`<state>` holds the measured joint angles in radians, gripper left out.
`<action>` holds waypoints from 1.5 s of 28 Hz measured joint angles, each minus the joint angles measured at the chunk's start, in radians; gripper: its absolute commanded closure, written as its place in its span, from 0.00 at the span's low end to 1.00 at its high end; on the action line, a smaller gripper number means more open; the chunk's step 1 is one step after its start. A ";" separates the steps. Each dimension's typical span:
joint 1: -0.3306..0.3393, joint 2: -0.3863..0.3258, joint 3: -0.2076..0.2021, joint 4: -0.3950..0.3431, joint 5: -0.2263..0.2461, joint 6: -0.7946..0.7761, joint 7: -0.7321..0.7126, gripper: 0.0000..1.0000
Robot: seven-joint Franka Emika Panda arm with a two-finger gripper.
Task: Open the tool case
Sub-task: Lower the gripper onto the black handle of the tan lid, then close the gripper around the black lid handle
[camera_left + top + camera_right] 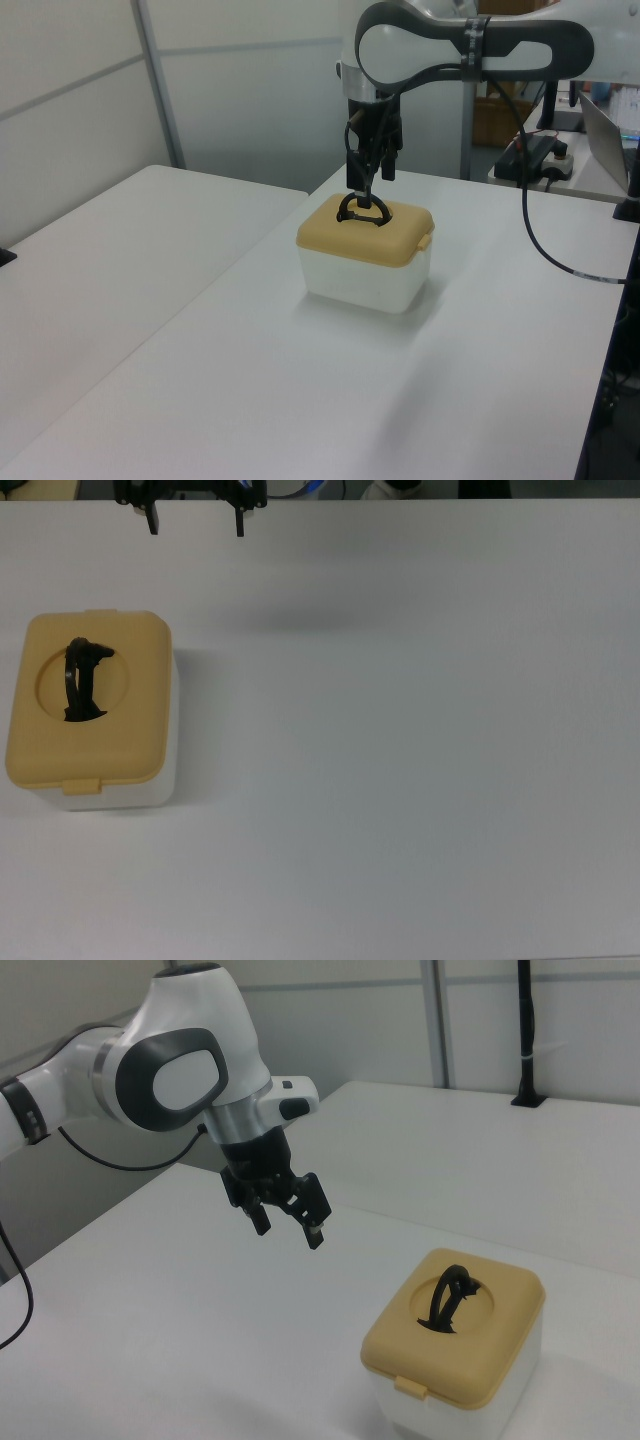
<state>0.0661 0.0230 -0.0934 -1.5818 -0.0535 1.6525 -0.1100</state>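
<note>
The tool case (90, 705) stands at the top view's left: a white box with its tan-yellow lid (480, 1355) down. Its black handle (84, 680) stands upright in the lid's round recess. A small latch tab (410, 1387) shows on the near side in the right view. My gripper (196, 522) is at the top view's upper edge, open and holding nothing. In the right view the gripper (288, 1228) hangs in the air to the left of the case (455, 1345), apart from it. In the left view the gripper (370, 182) lines up above the handle (360, 211).
The case stands on a white table (420, 780). A second white table (110, 240) adjoins at the left view's left. Cables and equipment (540, 150) lie at the left view's upper right. A black post (525, 1035) stands at the back in the right view.
</note>
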 measured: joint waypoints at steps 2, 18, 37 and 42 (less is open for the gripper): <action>-0.001 0.006 0.012 0.000 0.000 0.000 -0.006 0.00; -0.198 0.101 -0.001 0.000 0.008 0.169 -0.238 0.00; -0.282 0.222 -0.001 0.000 0.090 0.322 -0.387 0.00; -0.296 0.247 0.000 0.000 0.124 0.346 -0.405 0.00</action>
<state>-0.2303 0.2700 -0.0937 -1.5816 0.0706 1.9989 -0.5147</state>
